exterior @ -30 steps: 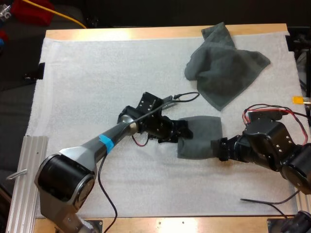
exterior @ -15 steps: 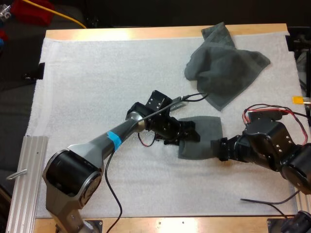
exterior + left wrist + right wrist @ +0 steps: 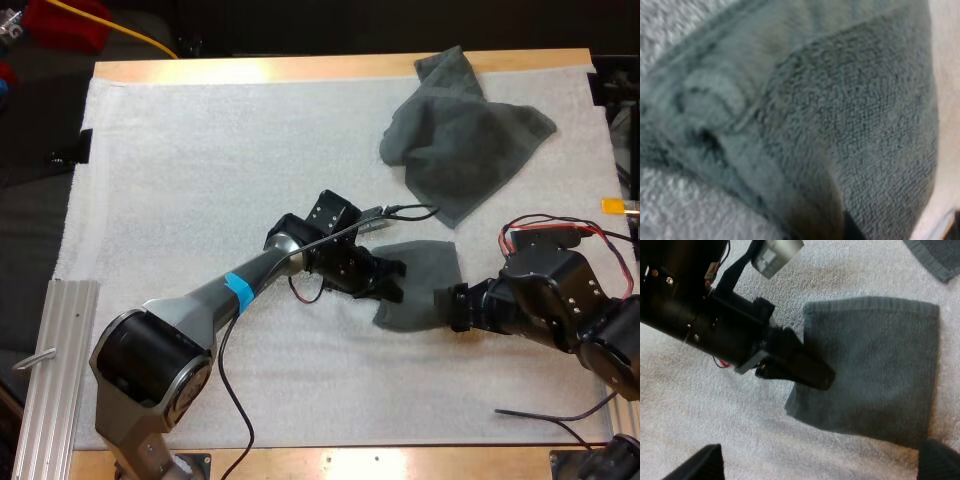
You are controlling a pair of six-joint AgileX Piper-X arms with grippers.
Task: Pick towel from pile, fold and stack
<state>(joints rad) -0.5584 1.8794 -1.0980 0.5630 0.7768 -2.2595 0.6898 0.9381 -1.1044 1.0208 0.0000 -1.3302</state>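
Note:
A small folded grey-green towel lies flat on the white mat, right of centre. My left gripper reaches in from the left and is shut on the towel's left edge, which is pulled slightly inward. The right wrist view has those black fingers lying together across that edge of the towel. Towel cloth sits close up against the left wrist camera. My right gripper hovers high above the towel's right side, open, fingers wide apart. A crumpled towel lies at the far right.
An aluminium rail runs along the table's near left edge. A corner of the crumpled towel lies just beyond the folded one. The left half of the mat is bare.
My left gripper slid right onto the folded towel's left edge and shut on it; that edge shifted inward. The right arm stayed still.

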